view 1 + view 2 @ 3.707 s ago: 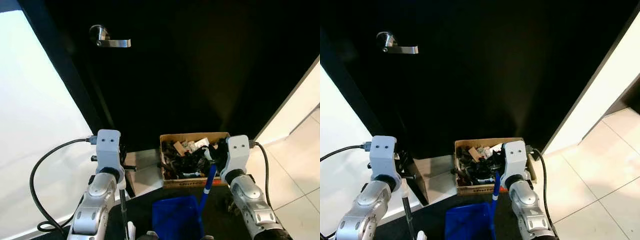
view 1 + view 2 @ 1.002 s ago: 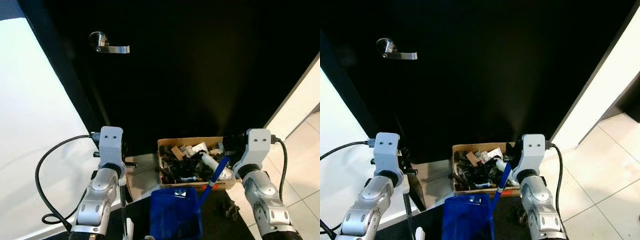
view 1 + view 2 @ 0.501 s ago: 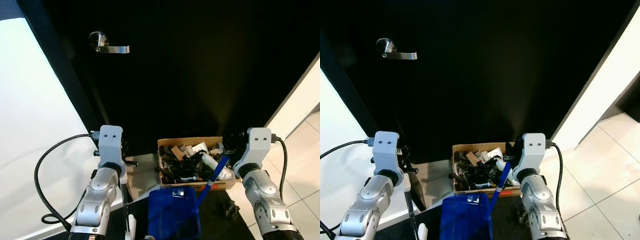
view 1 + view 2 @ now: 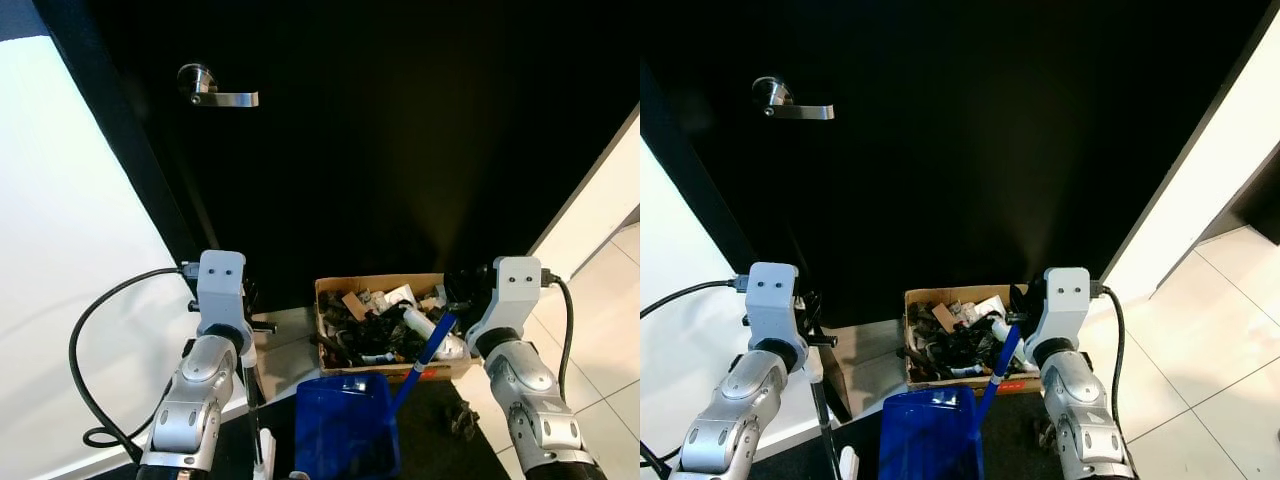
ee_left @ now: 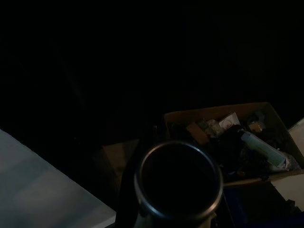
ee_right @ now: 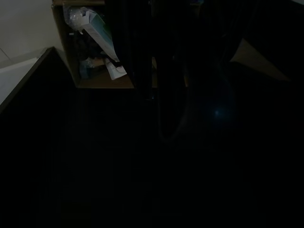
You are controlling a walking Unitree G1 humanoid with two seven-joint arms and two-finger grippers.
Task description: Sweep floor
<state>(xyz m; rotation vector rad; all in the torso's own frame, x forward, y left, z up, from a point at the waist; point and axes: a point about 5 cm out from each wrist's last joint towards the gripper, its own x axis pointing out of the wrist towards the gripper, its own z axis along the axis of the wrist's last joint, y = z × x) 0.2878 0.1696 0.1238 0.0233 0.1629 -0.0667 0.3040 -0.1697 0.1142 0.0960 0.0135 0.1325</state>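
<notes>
Apparently the sweeping is near its end: the blue dustpan [image 4: 345,425] stands tilted beside the cardboard box [image 4: 392,335], which already holds much rubbish, and one dark scrap [image 4: 461,418] lies on the floor by the right arm [image 4: 520,380]. The right gripper seems to hold the dustpan handle [image 4: 425,352], the left arm [image 4: 205,385] a thin broom pole [image 4: 255,420]. Both jaws are hidden, so I cannot tell their state. The wrist views are very dark.
</notes>
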